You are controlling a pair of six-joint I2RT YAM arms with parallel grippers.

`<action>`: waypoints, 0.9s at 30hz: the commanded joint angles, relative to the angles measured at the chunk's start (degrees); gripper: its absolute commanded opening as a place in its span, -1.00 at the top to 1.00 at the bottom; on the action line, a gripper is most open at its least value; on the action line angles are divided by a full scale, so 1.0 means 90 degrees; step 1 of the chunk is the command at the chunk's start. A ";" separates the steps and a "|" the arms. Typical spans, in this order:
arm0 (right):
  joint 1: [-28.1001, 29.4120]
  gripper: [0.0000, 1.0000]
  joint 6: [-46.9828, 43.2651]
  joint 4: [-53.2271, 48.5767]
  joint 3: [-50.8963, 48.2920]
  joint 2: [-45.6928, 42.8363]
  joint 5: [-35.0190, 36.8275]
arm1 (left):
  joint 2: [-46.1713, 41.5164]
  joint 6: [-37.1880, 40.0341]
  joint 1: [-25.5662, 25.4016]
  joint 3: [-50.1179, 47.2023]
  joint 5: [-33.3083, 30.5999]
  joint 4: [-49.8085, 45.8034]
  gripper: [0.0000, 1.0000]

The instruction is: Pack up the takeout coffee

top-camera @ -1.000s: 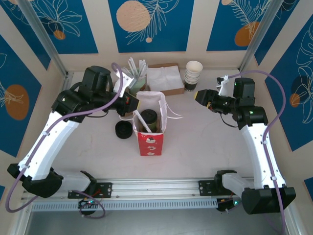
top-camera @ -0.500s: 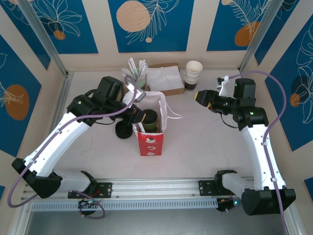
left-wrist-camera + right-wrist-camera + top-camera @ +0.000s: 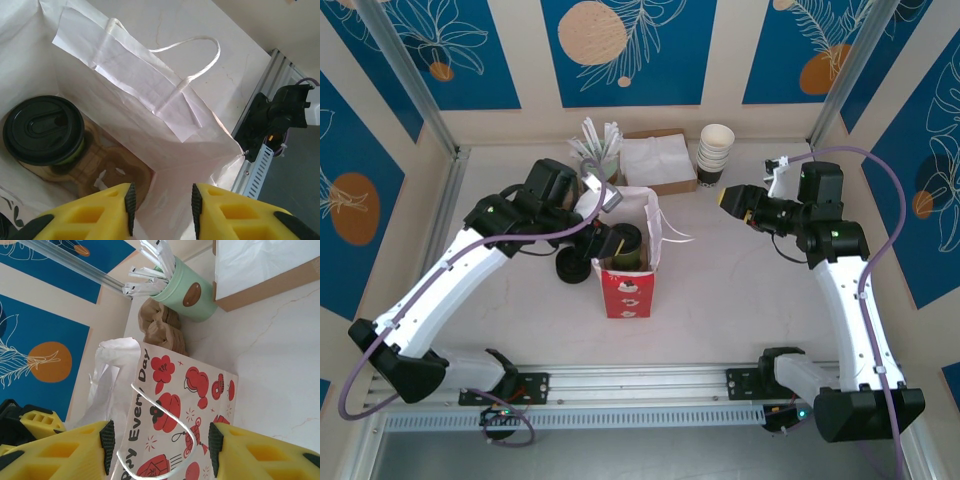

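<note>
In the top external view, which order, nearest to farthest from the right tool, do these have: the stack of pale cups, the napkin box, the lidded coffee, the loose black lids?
From the right tool:
1. stack of pale cups, just behind it
2. napkin box, farther left
3. takeout coffee, inside the bag
4. black lids, left of the bag
</note>
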 commanded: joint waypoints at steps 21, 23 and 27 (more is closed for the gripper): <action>0.0058 -0.14 0.0018 0.0495 0.0526 0.0126 -0.0117 | -0.1871 -0.0154 -0.0061 -0.0507 -0.2408 0.1289 -1.00; 0.0109 -0.14 -0.0025 0.0500 0.0721 0.0328 -0.0054 | -0.2162 -0.0169 -0.0048 -0.0772 -0.2524 0.1498 -1.00; 0.0218 -0.14 -0.0167 0.0496 0.1183 0.0867 0.0203 | -0.2495 -0.0441 -0.0032 -0.1103 -0.2529 0.1805 -1.00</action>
